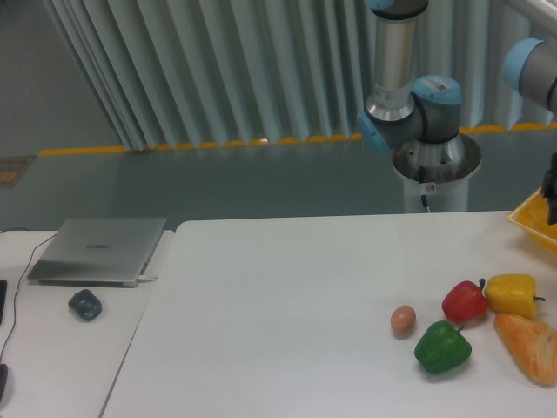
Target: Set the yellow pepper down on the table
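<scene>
- The yellow pepper [512,294] is seen resting on the tabletop [287,296], near the right edge, with nothing gripping it.
- The red pepper [464,301] is taken as the landmark. The yellow pepper lies just to its right, touching it or very nearly so.
- A green pepper [442,347] is found in front of the red pepper, slightly to the left and close by.
- An egg [402,320] is noted to the left of the red pepper, apart from it.
- A bread loaf [529,345] is placed to the front right of the red pepper, just below the yellow pepper.
- The hand [551,185] is cut by the right frame edge, above and well to the right of the red pepper, clear of all produce. Only a dark sliver is visible, so whether it is spread or closed cannot be told.
- A yellow tray [536,219] is partly seen beneath that sliver, behind and to the right of the red pepper.
- Far to the left of the red pepper, a grey laptop [97,250] and a dark mouse [85,304] are recorded on a separate white surface.
</scene>
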Available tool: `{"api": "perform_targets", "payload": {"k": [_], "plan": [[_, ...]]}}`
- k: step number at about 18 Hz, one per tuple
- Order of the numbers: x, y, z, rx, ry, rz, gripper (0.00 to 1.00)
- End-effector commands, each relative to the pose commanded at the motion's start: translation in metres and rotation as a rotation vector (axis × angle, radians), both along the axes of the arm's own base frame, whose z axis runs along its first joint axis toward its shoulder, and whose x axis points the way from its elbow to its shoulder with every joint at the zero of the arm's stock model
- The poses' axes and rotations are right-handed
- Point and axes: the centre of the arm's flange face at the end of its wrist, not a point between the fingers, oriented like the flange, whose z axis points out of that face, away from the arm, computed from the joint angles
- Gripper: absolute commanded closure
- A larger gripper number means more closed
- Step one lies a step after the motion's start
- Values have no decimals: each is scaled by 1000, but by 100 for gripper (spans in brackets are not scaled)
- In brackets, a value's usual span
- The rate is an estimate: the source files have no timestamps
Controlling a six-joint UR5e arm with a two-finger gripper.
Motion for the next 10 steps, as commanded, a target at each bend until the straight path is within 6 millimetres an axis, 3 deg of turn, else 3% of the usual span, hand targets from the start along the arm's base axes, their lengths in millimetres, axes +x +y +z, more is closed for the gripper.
{"api": "perform_targets", "payload": {"k": [10], "plan": [[0, -1, -4, -1, -6, 0, 0]]}}
